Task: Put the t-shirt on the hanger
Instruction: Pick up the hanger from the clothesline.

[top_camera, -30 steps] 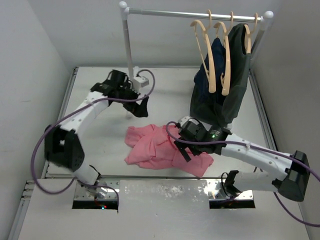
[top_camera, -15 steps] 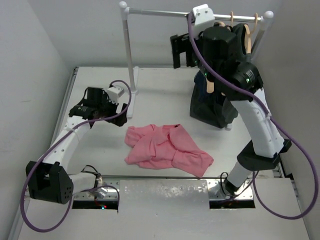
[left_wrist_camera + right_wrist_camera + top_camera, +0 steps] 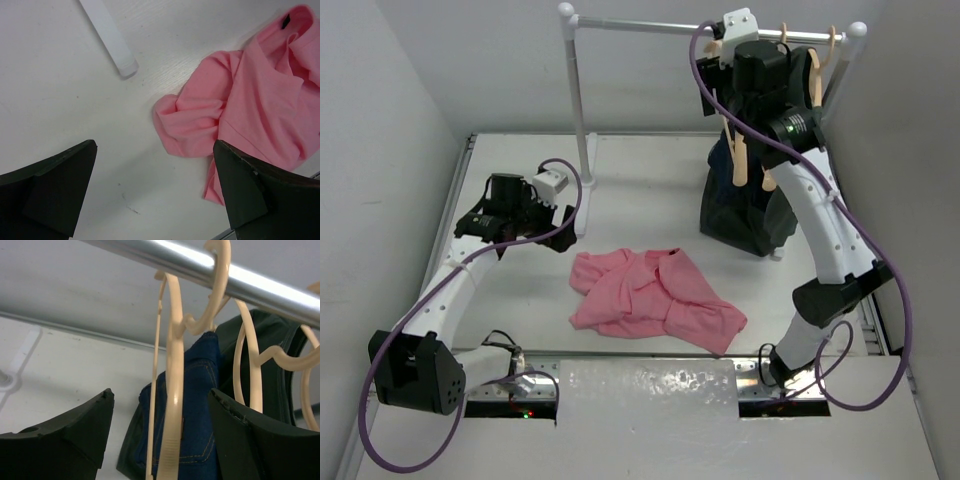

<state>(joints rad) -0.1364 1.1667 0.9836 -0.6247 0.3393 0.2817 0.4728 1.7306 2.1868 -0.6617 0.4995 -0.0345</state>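
At the clothes rail [image 3: 150, 252], the right gripper [image 3: 160, 430] stands with its jaws spread wide. The bare wooden hanger [image 3: 173, 365] hangs edge-on in the gap between them, touching neither finger. Its hook is over the bar, and its thin arms run down and away from the claw. Just behind hang two more hangers carrying a navy denim garment [image 3: 200, 405] and a dark grey-green garment [image 3: 275, 365].

The pink t-shirt [image 3: 650, 300] lies crumpled on the table [image 3: 520, 300] between the two arm bases, well apart from the rail. The left gripper [image 3: 155, 195] hovers over the table with jaws parted and nothing in them. From it, the shirt lies ahead and to the right, with the foot of the white rack post [image 3: 107, 35] off to the other side.

The right arm is plainly the nearer to the hanger and the left to the shirt. A pinch across the hanger's thin edge, then a lift off the bar, looks like the coming move. The shirt is not yet touched.
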